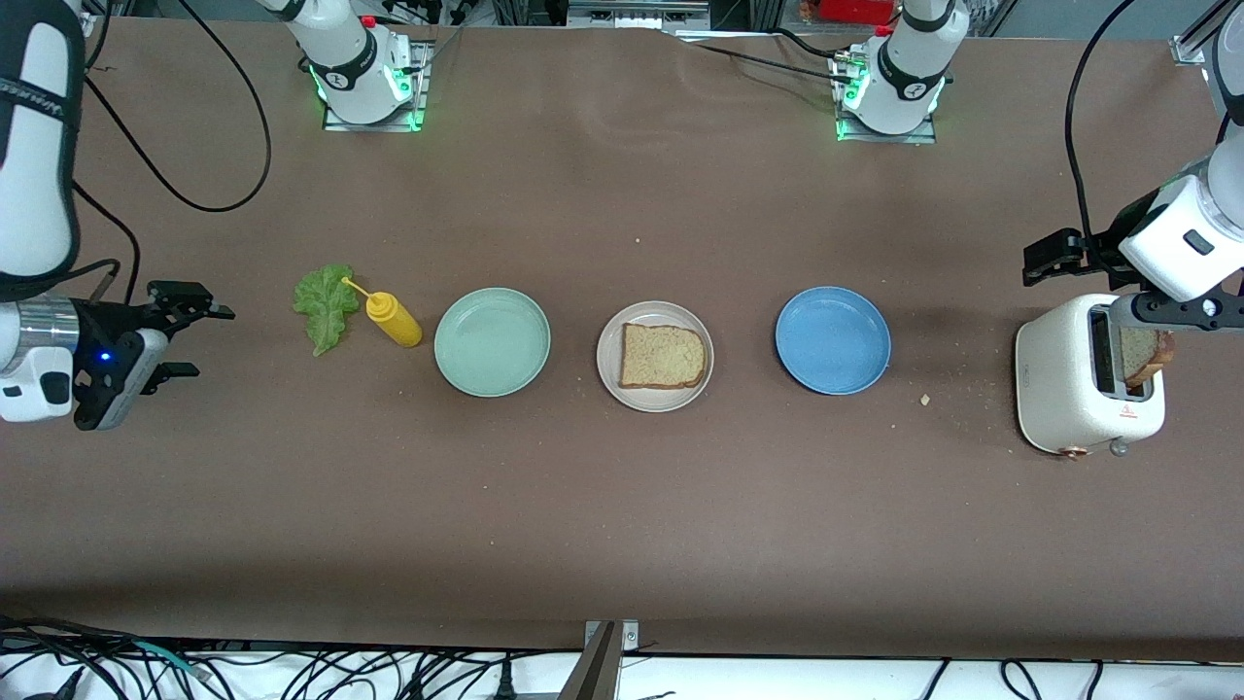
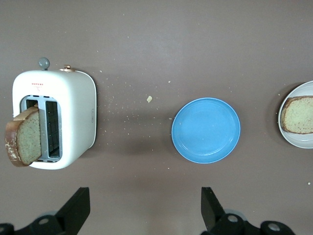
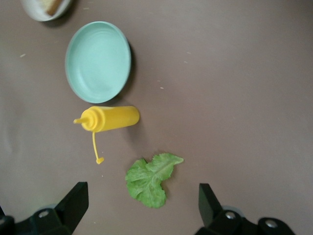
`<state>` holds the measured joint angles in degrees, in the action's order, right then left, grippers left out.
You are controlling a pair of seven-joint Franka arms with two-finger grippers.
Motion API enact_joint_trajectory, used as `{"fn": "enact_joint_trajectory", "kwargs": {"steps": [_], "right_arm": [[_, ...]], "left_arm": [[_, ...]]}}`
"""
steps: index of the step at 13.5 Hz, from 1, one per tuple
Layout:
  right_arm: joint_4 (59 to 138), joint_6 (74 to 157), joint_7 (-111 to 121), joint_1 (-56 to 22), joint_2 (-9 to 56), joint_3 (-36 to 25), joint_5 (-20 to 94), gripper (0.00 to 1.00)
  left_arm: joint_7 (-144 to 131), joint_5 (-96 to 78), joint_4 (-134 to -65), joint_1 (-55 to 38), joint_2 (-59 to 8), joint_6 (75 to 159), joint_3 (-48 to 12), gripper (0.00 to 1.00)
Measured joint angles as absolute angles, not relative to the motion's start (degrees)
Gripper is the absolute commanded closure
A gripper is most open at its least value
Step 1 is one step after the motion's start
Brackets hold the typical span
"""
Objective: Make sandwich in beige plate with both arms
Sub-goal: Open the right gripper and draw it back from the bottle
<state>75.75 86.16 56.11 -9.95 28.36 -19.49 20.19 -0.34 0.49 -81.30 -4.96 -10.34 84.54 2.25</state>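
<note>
Three plates sit in a row on the brown table: one mint green plate (image 1: 492,341), one beige plate (image 1: 655,356) and one blue plate (image 1: 833,339). Two bread slices are in view, one bread slice (image 1: 663,356) lying on the beige plate and a second slice (image 1: 1147,355) standing in the slot of the single white toaster (image 1: 1074,384). One lettuce leaf (image 1: 325,304) and one yellow squeeze bottle (image 1: 392,318) lie toward the right arm's end. Two robot arms, each with one black gripper, the left gripper (image 1: 1054,255) and the right gripper (image 1: 185,337), complete the count.
</note>
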Motion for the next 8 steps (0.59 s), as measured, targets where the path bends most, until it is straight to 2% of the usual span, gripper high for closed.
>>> {"fn": "enact_joint_trajectory", "kwargs": {"steps": [5, 8], "right_arm": [[75.1, 87.4, 38.3, -10.7, 28.1, -19.5, 14.8, 0.0], [74.1, 83.7, 29.9, -11.2, 25.3, -19.5, 9.9, 0.0]], "left_arm": [[-0.4, 0.5, -81.3, -5.0, -10.5, 84.5, 2.2, 0.0], [-0.4, 0.5, -81.3, -5.0, -10.8, 84.5, 2.2, 0.0]]}}
